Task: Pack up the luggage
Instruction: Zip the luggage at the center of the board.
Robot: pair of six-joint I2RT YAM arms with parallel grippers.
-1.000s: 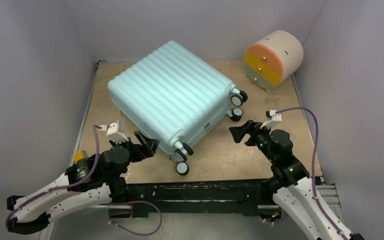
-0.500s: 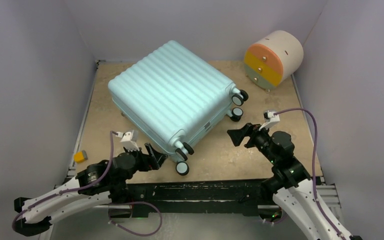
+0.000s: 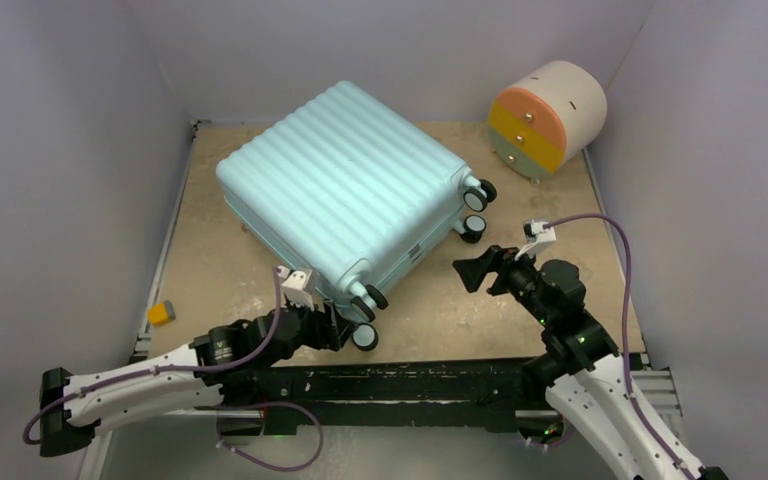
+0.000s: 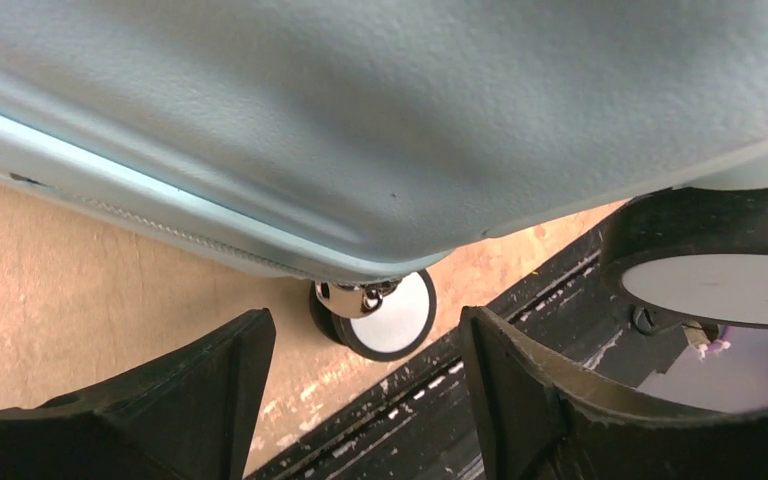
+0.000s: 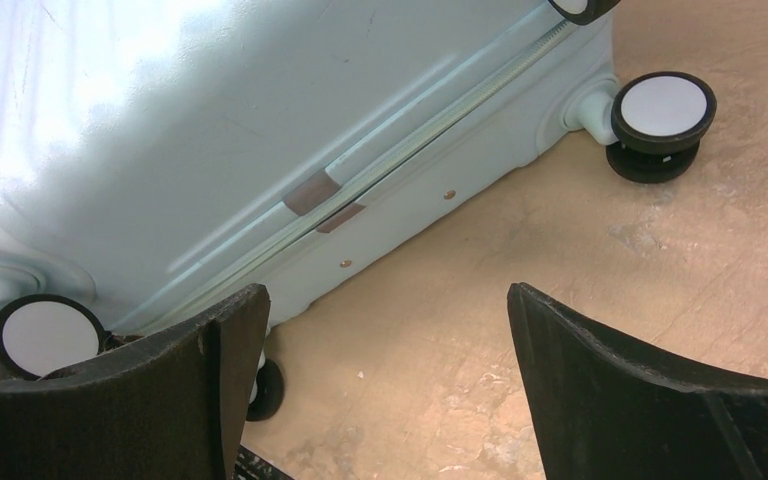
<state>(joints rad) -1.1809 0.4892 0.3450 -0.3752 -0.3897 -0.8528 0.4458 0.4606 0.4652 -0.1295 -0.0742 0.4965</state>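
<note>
Your luggage (image 3: 345, 185) lies shut and flat on the desk (image 3: 205, 240), ribbed shell up. It is turned at an angle across the middle and back of the surface, with its wheeled end toward the near right. The left arm (image 3: 250, 342) reaches low along the near edge. The left jaws sit just beside the luggage's nearest corner, next to the near wheel (image 3: 364, 337). In the left wrist view you see them released, the fingers (image 4: 195, 400) parted with nothing between them. The luggage fills the top of that view, and one black-and-white wheel shows beyond the gap. The right arm (image 3: 565, 310) stands to the right of the wheeled end. The right jaws face that end from near without touching it, spread wide and grasping nothing. In the right wrist view you can follow the closed zip seam (image 5: 400, 150) along the side of the luggage, with a wheel at each end. A round cream drawer unit (image 3: 550, 115) sits in the far right corner, apart from the luggage. A small orange block (image 3: 161, 313) lies at the desk's left edge.
</note>
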